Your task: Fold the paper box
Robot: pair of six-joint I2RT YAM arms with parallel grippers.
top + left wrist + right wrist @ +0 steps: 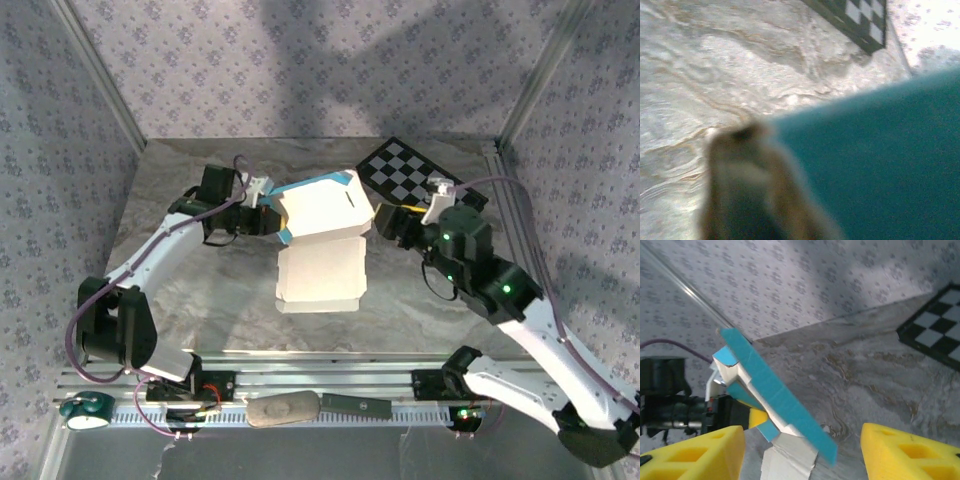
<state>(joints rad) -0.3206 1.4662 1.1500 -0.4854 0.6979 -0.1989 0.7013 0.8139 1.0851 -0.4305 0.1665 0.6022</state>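
From above, the paper box (320, 262) is held over mid-table. Its white lower panel hangs above the marbled table (180, 290) and its upper part is lifted, with a turquoise rim along the top. The left gripper (268, 216) comes in at 9 o'clock of the raised part and is pinched closed on its edge. The right gripper (383, 222) stands at 3 o'clock, just beside the card. A checkerboard (408, 170) lies at 1 o'clock of the box, and a beige oval object (283, 410) rests on the rail (300, 375) at 6 o'clock. The left wrist view is blurred: the box's turquoise side (880, 165) spreads across 4 o'clock, a brownish finger (747, 185) sits against it at 7 o'clock, and a checkerboard corner (860, 20) is at 1 o'clock. In the right wrist view, the right gripper's yellow fingers (700, 452) stand wide apart and hold nothing. The box (770, 385) tilts ahead of them, its turquoise face plain here, with a white flap at 6 o'clock and the left gripper's dark body at 9 o'clock.
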